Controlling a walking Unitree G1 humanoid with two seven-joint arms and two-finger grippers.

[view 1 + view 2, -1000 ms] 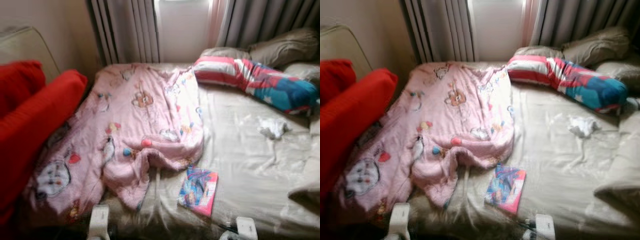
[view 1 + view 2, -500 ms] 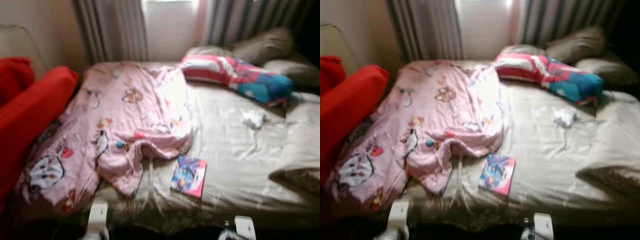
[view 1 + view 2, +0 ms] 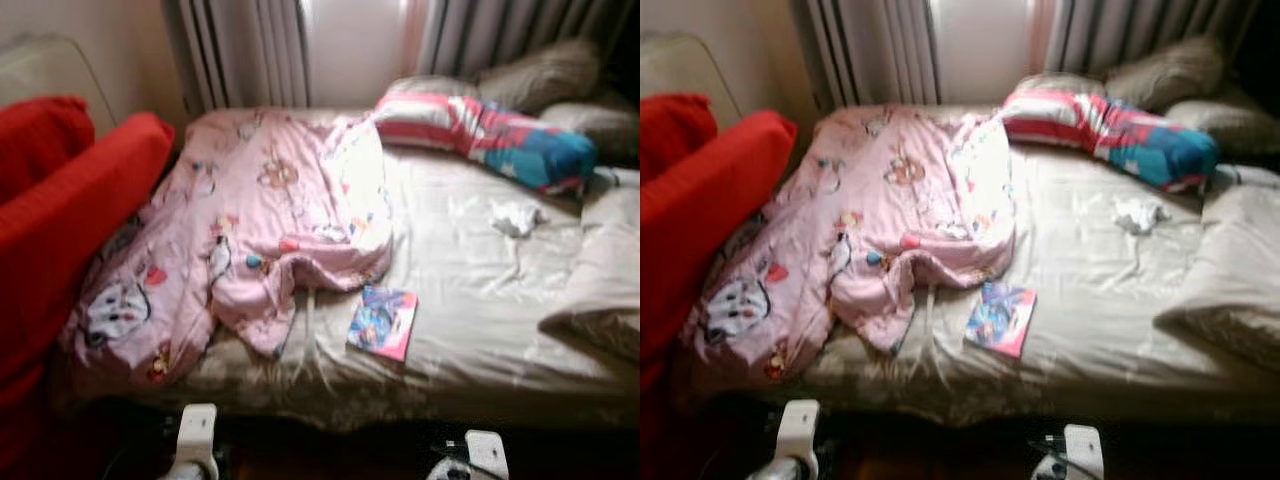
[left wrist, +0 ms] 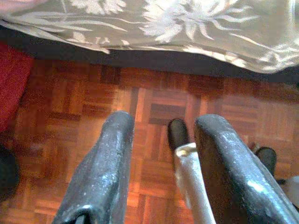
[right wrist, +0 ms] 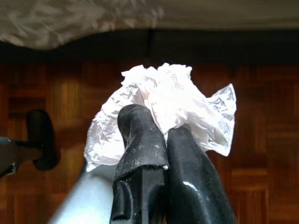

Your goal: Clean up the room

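Observation:
My right gripper (image 5: 156,128) is shut on a crumpled white wrapper (image 5: 187,105) and hangs low above the wooden floor in front of the bed. My left gripper (image 4: 166,122) is open and holds nothing, also over the floor by the bed's edge. On the bed lie a rumpled pink cartoon-print blanket (image 3: 260,220), a pink and blue book (image 3: 382,322) near the front edge, and a small crumpled white tissue (image 3: 517,217) towards the right.
Red cushions (image 3: 70,220) stand at the left of the bed. A striped pink, white and blue pillow (image 3: 480,140) and beige pillows (image 3: 545,75) lie at the head, under grey curtains (image 3: 250,50). A folded beige cover (image 3: 605,290) sits at the right. Parquet floor (image 4: 70,93) runs under the bed's edge.
The whole picture has shifted: the bed sits higher in view and a dark strip below its front edge shows. Nothing on the bed has moved.

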